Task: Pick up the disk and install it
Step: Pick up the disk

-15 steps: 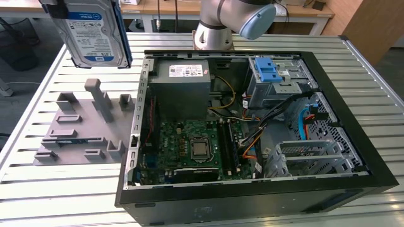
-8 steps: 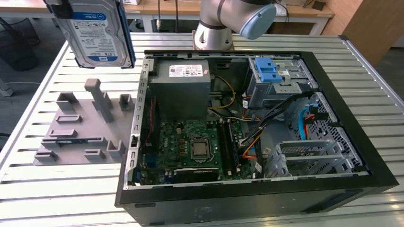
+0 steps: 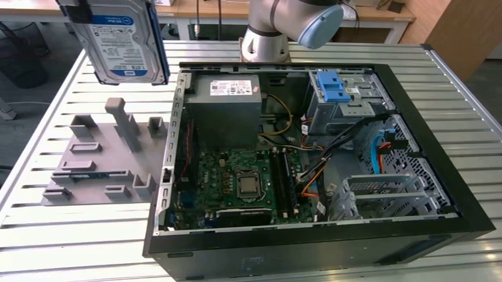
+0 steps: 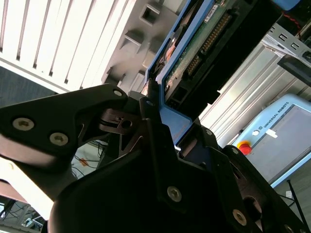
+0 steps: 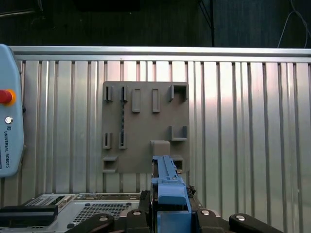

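Note:
The disk [image 3: 126, 41], a silver hard drive with a blue-and-white label and blue side rails, hangs upright in the air above the table's far corner on the exterior view's left. It is above and behind the grey fixture plate [image 3: 102, 158]. My gripper [image 4: 155, 114] is shut on the disk's blue rail. The second wrist view shows the disk's [image 4: 204, 43] green circuit board side. In the first wrist view the disk's blue rail edge [image 5: 167, 184] stands between the black fingers [image 5: 138, 216], high over the fixture plate [image 5: 146, 126].
An open computer case [image 3: 439, 176] lies on the slatted metal table [image 3: 63, 235], with a blue-latched drive bay [image 3: 345, 100], a grey power supply [image 3: 227, 111] and a motherboard [image 3: 243, 182] inside. The arm's base [image 3: 271, 35] stands behind the case. A teach pendant [image 5: 7, 121] lies on the table.

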`<state>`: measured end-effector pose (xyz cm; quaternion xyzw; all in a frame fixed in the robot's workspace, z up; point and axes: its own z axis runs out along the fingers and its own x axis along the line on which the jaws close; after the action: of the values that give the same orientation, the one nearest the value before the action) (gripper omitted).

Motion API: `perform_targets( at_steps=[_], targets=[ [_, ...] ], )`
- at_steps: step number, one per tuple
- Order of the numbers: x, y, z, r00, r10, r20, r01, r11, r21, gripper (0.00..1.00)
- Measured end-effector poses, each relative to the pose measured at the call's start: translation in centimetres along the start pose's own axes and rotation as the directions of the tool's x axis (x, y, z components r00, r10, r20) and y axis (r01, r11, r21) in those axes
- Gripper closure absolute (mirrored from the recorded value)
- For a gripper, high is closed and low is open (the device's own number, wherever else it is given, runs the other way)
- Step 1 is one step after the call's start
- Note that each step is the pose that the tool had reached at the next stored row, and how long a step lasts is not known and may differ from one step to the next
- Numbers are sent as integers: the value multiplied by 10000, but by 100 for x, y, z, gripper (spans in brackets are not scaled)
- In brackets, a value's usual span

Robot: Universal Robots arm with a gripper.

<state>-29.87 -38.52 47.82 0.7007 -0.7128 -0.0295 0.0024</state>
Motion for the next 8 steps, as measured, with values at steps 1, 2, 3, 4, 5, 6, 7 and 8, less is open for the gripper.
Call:
perform_targets(
  at_steps=[1, 2, 3, 4, 5, 6, 7, 8],
  targets=[
    [0, -3, 0, 10000, 0, 0, 0, 10000, 0, 63],
    [0, -7, 0, 10000, 0, 0, 0, 10000, 0, 63],
    [0, -10, 0, 10000, 0, 0, 0, 10000, 0, 63],
    [0, -13, 0, 10000, 0, 1, 0, 10000, 1, 63],
    [0, -16, 0, 10000, 0, 0, 0, 10000, 0, 63],
    [0, -20, -1, 10000, 0, 0, 0, 10000, 0, 63],
    [0, -24, -1, 10000, -1, 0, 1, 10000, 0, 63],
    [0, -27, -1, 10000, 0, 0, 0, 10000, 0, 63]
  ],
)
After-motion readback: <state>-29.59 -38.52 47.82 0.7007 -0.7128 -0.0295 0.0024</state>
